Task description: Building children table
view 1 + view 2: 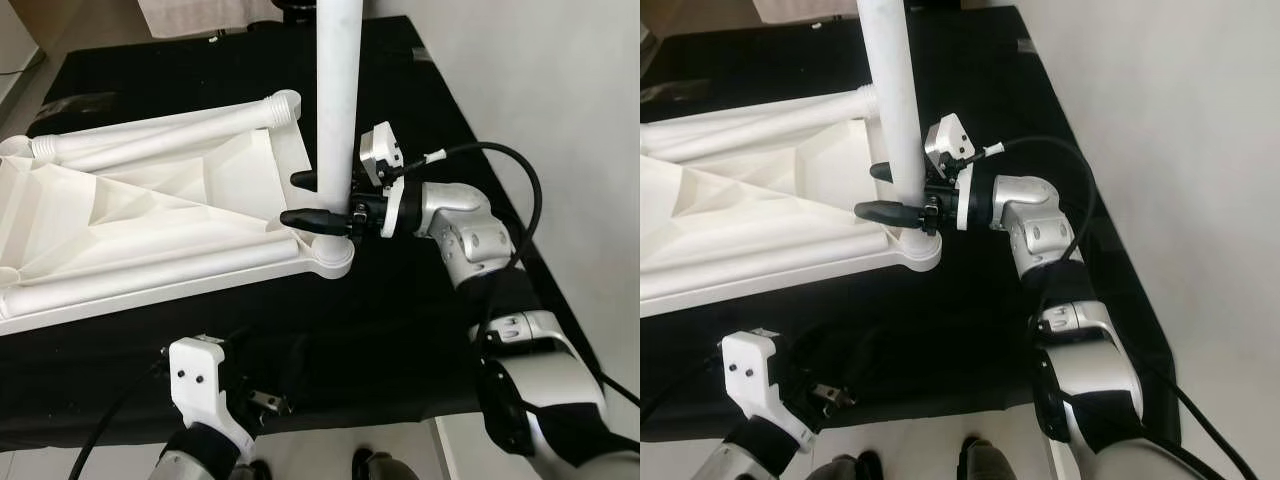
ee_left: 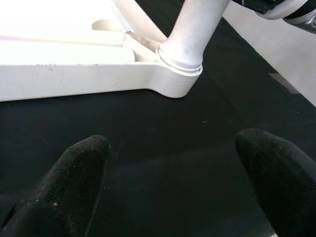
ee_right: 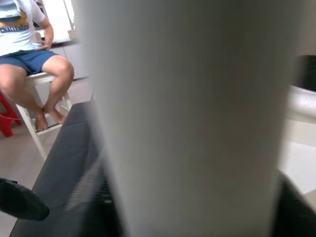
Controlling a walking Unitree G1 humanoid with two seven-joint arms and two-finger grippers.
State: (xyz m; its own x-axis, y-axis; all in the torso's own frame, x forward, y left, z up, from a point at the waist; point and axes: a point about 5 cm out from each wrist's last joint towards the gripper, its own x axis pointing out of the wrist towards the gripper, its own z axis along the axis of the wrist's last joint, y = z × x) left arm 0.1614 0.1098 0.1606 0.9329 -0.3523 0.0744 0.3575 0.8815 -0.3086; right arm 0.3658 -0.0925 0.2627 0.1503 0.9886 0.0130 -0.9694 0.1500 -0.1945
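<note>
1. Where a black cloth (image 1: 400, 330) covers the work surface, the white tabletop (image 1: 150, 225) lies upside down on it, ribbed underside up; it reaches off the robot's left edge of the eye views.
2. One leg (image 1: 335, 100) stands upright in the tabletop's near right corner socket (image 1: 330, 262); a second leg (image 1: 170, 128) lies flat along the tabletop's far edge.
3. The right arm (image 1: 470, 235) reaches in from the right, elbow bent; the right gripper (image 1: 322, 198) stands open around the upright leg low down, one finger on each side of it, just above the socket.
4. The left gripper (image 2: 173, 177) hovers low over the cloth near the front edge, fingers (image 2: 74, 182) spread apart and holding nothing, pointed at the socket.
5. A person (image 3: 29, 54) sits on a stool in the right wrist view.
</note>
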